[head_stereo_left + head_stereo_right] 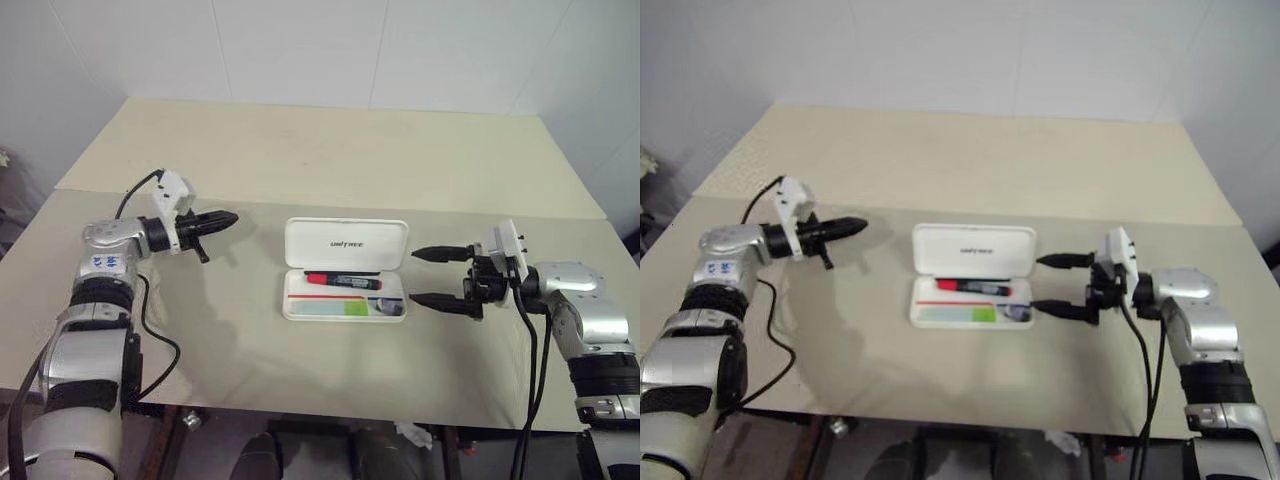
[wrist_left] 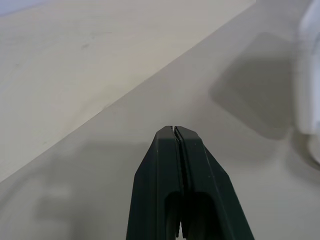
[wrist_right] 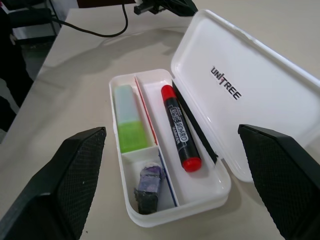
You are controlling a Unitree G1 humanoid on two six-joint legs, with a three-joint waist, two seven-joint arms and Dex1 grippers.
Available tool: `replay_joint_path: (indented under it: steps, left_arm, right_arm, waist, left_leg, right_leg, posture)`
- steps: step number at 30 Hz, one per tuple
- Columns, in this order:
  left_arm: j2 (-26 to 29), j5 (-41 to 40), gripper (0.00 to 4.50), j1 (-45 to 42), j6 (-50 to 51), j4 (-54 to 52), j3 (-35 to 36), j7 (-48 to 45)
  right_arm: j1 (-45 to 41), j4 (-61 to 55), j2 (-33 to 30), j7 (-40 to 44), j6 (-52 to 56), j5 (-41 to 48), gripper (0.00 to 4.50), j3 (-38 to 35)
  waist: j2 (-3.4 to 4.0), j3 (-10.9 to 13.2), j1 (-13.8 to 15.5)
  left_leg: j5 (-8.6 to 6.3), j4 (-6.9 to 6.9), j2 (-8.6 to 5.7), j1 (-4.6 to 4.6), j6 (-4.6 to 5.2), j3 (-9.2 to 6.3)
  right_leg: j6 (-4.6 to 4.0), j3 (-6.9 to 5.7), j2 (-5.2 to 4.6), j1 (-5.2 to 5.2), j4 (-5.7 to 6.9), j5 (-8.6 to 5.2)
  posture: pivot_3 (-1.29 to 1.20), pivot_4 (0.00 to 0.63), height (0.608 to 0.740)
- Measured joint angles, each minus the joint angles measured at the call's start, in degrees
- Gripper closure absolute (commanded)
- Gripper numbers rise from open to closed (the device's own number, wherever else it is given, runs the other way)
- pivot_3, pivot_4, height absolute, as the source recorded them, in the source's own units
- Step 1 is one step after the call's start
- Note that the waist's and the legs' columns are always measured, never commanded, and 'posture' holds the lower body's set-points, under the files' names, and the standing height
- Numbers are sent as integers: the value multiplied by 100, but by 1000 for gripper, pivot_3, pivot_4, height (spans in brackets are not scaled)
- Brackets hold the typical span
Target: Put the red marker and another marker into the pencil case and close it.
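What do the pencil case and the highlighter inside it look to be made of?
The pencil case: likely hard white plastic, smooth and slightly glossy, with a thin moulded rim and printed lettering. The highlighter: seemingly translucent plastic, pale cap end over a lime body.

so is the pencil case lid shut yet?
No. In the right wrist view the pencil case lid stands open, with the red marker and the green highlighter lying inside the tray.
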Motion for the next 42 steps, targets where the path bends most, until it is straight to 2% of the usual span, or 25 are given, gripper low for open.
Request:
replay_joint_path:
  steps: [4, 9, 16, 28, 33, 42]
  left_arm:
    - [-325, 22, 4468, -420, 124, 481, 196, 280]
    - [-640, 45, 4468, -643, 334, 600, 307, 185]
    - [-1025, 152, 4468, -741, 659, 675, 231, -1164]
    - [-1044, 209, 4468, -741, 650, 523, 149, -2663]
    - [-1053, 279, 4468, -737, 556, 256, -256, -2673]
    - [-1135, 256, 4468, -393, -185, -256, -1543, -2674]
  right_arm:
    - [108, -92, 5, -141, 0, 0, 0, -39]
    - [301, -276, 4, -267, 4, 3, 0, -99]
    - [600, -514, -98, -350, 34, 89, 0, -258]
    - [630, -387, -313, -61, -9, 228, 0, -423]
    - [486, -153, -352, 219, -107, 254, 0, -421]
    - [223, 513, -556, 670, -236, 316, 0, -429]
  waist:
    - [0, 0, 17]
    - [0, 0, 29]
    - [0, 0, 72]
    - [0, 0, 103]
    - [0, 0, 127]
    - [0, 0, 134]
  left_leg:
    - [0, 18, 0, -31, 0, -11]
    - [-2, 36, -5, -46, 2, -15]
    - [-1, 38, -6, -46, 2, -15]
    - [-1, 40, -5, -45, 2, -17]
    - [-1, 44, -5, -45, 2, -18]
    - [-1, 45, -3, -44, 2, -18]
  right_leg:
    - [2, -10, 1, -19, 5, 0]
    - [7, -12, -1, -23, 6, 2]
    - [7, -13, 2, -23, 8, 2]
    - [8, -13, 3, -21, 8, 3]
    - [9, -12, 3, -20, 9, 3]
    - [9, -10, 1, -19, 9, 3]
  posture:
    - [0, 150, 740]
    - [0, 150, 740]
    - [0, 150, 740]
    - [0, 150, 740]
    - [0, 150, 740]
    - [0, 150, 740]
